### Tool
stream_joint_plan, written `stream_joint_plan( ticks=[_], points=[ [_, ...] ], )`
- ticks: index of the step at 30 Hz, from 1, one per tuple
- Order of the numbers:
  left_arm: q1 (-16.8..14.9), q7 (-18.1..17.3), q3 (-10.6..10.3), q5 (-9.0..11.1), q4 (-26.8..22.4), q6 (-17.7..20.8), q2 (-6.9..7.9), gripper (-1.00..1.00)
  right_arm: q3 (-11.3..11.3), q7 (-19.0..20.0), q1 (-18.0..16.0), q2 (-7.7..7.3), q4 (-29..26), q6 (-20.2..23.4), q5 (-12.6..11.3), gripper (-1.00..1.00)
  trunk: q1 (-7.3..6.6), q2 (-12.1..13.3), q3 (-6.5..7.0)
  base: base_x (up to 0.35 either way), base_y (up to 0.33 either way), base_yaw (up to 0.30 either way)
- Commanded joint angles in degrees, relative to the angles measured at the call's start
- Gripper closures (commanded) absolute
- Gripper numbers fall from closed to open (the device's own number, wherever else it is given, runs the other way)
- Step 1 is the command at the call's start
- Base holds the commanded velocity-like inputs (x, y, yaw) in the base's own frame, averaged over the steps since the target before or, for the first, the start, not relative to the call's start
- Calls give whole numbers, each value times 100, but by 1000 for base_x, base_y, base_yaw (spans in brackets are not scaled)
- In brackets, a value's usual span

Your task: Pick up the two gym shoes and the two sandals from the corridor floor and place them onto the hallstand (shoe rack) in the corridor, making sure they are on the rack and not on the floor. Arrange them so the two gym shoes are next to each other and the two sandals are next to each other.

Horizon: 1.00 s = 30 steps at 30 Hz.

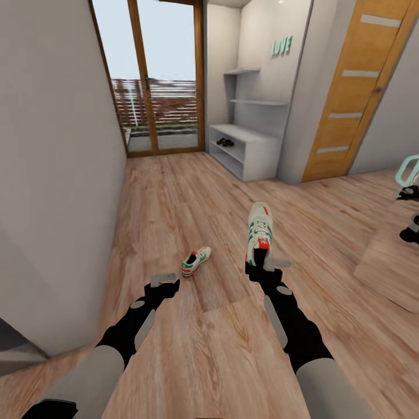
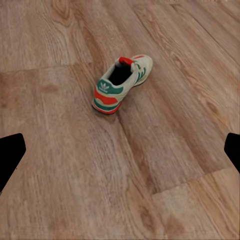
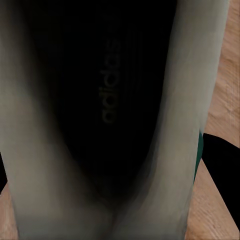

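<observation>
The right gripper (image 1: 260, 266) is clamped on the heel of one gym shoe (image 1: 259, 228), holding it up off the wooden floor (image 1: 192, 198) with the toe pointing away from the robot toward the far end of the corridor. In the right wrist view that held shoe (image 3: 107, 100) is seen from very close, its dark inside with a faint brand word between pale side walls, and a strip of green near one edge. The second gym shoe (image 1: 195, 261) lies on the floor just ahead of the left gripper (image 1: 163, 280) and apart from it, heel toward the robot, near the middle of the corridor floor. In the left wrist view this shoe (image 2: 122, 83) sits upright on its sole on the planks, its red and green heel nearest the camera, with the two dark fingertips (image 2: 10, 155) spread wide at either side and nothing between them, so the left gripper is open. At the far end of the floor, against the wall beside the glass door (image 1: 156, 75), stands the white shoe rack (image 1: 256, 152). A pair of dark sandals (image 1: 224, 142) rests side by side on the shelf below its flat top, toward the end nearest the glass door.
</observation>
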Motion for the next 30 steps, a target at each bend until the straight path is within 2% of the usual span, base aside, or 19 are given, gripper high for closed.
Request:
stream_joint_plan(
  ticks=[1, 19, 30],
  points=[
    [-2, -4, -15, 60, -2, 9, 3, -100, 16, -46, -2, -3, -9, 21, -65, 100, 2, -2, -5, 346, 0, 0],
    [-2, -4, -15, 62, 1, 9, 3, -100, 52, -42, -2, -3, -9, 32, -47, 100, 2, -2, -2, 346, 0, -3],
    [-2, -4, -12, 60, 4, 9, 3, -100, 52, -41, -2, -2, -9, 32, -47, 100, 2, -2, 52, 327, 83, -207]
  ],
)
